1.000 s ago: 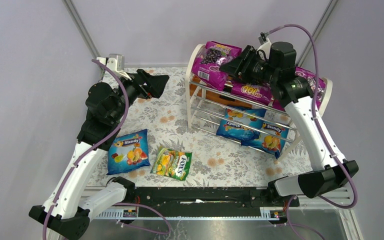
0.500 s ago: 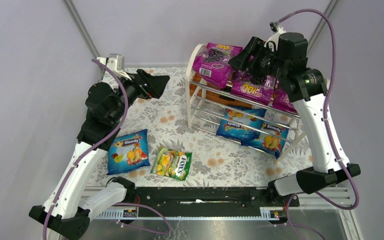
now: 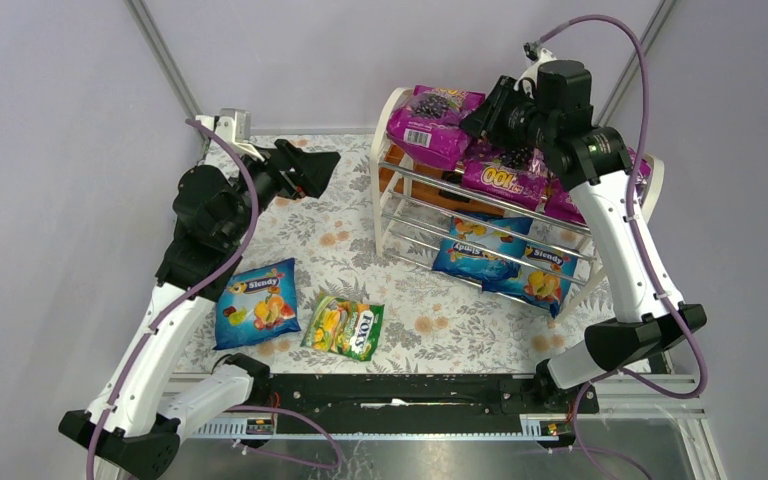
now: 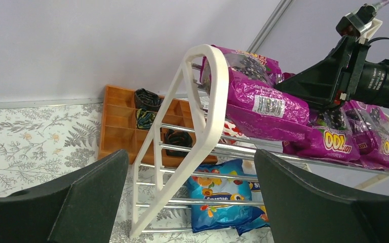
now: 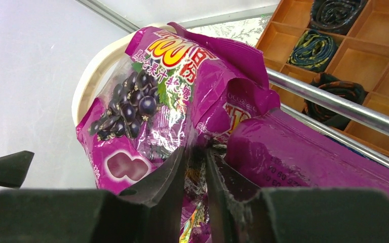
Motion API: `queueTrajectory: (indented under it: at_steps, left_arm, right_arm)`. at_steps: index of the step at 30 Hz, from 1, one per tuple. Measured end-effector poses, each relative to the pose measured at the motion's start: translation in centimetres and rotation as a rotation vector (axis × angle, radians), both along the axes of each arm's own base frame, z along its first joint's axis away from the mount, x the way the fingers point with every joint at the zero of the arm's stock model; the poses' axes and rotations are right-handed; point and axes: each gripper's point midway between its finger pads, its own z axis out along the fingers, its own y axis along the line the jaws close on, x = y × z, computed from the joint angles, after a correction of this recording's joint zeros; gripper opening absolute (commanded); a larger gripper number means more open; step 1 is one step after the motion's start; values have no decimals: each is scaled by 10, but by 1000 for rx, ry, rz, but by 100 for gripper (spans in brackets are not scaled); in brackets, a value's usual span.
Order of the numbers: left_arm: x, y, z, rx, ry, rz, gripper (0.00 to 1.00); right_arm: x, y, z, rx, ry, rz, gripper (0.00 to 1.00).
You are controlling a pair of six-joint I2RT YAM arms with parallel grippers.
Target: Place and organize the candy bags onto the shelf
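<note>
Right gripper (image 5: 195, 152) clamped on edge of magenta bag (image 5: 142, 101), top tier of shelf (image 4: 222, 91); left gripper (image 3: 326, 171) hung fingers wide apart, well left of shelf.

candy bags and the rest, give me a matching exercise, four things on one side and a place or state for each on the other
1 FOX'S bag
2 leftmost magenta bag
3 orange tray
4 left claw

a behind the shelf
b open, holding nothing
c flat on the table
d shelf's top tier

Pairs: 1-c, 2-d, 3-a, 4-b
</note>
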Motion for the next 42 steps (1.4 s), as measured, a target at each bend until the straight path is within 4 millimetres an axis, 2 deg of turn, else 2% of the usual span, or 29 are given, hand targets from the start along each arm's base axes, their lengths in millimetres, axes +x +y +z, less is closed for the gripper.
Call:
queueTrajectory:
  at_steps: [3,6,9,10,13,16,19,21,23,26,29,32,34,37,39,42]
  left_arm:
    - [1,0,-2,2,5,2,99]
    - [4,1,-3,2,6,8,99]
    - [7,3,-5,5,12,15,99]
    - [8,3,-7,6,14,17,99]
    - [10,4,-15,9,27,28,99]
    - [11,7,-37,16,67,49,99]
    - [7,12,-77,39,156,70,99]
    - [2,15,-105,66,228,77,99]
    - [-6,18,-133,99,314,79,99]
    - [-20,19,-178,142,466,58,94]
    - [-44,10,-229,152,649,-15,89]
    - [-72,3,-280,165,831,-54,90]
    - [-97,0,-312,203,956,-59,95]
    - [-116,-3,-341,266,1057,-16,99]
    - [-122,-3,-358,306,1101,25,98]
    - [-130,1,-388,377,1166,91,90]
  right_arm:
    - [1,-1,0,-26,-19,2,48]
    - [-1,0,6,-34,-38,16,58]
    - [-10,1,15,-27,-58,44,71]
    - [-16,0,19,-24,-68,51,79]
    - [-47,-6,32,-19,-118,83,91]
    - [-99,-15,48,-17,-210,151,98]
    - [-157,-22,56,-17,-333,248,100]
    - [-196,-23,47,-7,-413,333,100]
    - [-232,-21,28,19,-461,428,100]
    - [-268,-12,-17,68,-476,576,100]
    - [-281,-4,-66,107,-388,675,100]
    - [-291,-1,-92,127,-326,723,100]
    - [-299,-2,-94,133,-325,746,100]
    - [-306,-3,-92,135,-351,756,100]
    - [-307,-4,-95,134,-351,754,100]
    - [-303,-4,-102,129,-332,737,100]
